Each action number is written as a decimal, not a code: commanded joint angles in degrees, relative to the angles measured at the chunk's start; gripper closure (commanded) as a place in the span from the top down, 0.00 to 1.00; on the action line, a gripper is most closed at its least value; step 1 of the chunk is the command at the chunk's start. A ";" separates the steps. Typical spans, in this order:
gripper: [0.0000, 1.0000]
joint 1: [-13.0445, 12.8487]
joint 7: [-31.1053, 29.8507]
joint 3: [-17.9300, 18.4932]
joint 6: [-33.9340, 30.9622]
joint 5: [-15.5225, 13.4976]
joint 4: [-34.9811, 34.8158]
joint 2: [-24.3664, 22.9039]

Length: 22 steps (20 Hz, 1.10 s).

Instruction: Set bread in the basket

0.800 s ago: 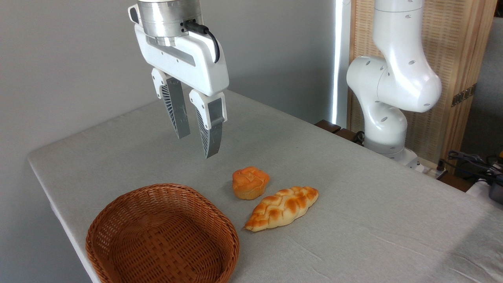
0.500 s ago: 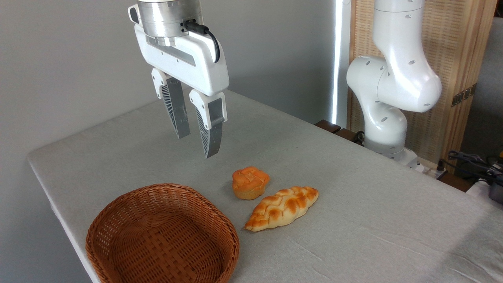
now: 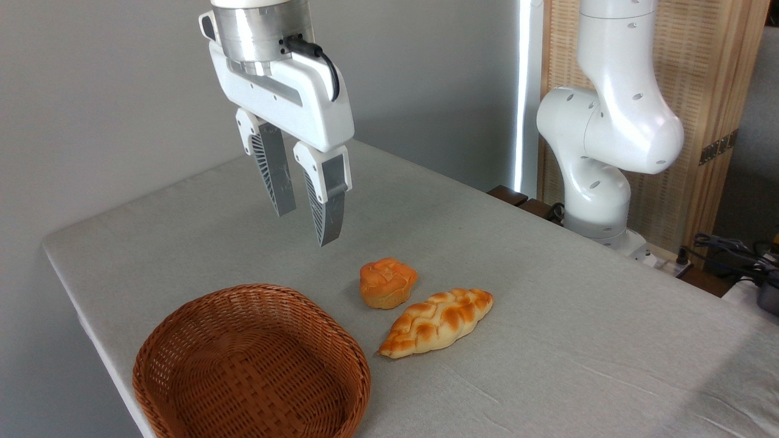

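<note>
Down at the lower left sits the basket (image 3: 251, 364), a round brown wicker bowl on the grey desk (image 3: 548, 316), close to the desk's near-left edge. Its woven floor and walls are in plain view and nothing lies in it.

Up above, slightly right of the basket's middle, the gripper (image 3: 304, 228) hangs in the air, white housing on a metal wrist, a black cable looping off its side. The jaws point down and stand spread, a clear gap between the two ribbed grey fingers (image 3: 325, 207), with nothing between them. They are well clear of the desk.

Now the bread (image 3: 387, 282): it rests on the desk below and to the right of the jaws, not between them and not touched by them. It lies just beyond the basket's right rim, apart from the wicker. It is a small round bun, orange-golden, with a knobbly swirled top like a rose and a paler, smoother flank.

Just beside it, lower right, lies the braided loaf (image 3: 437, 321), longer, pointed at both ends, with browned patches; whether the two touch is hard to tell.

At far right the arm's white base (image 3: 599, 158) stands at the desk's far edge.
</note>
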 commanded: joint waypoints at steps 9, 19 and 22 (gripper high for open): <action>1.00 -11.08 -0.07 1.89 17.23 0.49 -32.17 -14.18; 1.00 -11.43 0.28 1.89 25.41 6.55 -43.08 -13.48; 0.93 -11.43 0.28 1.89 26.21 6.55 -43.97 -13.39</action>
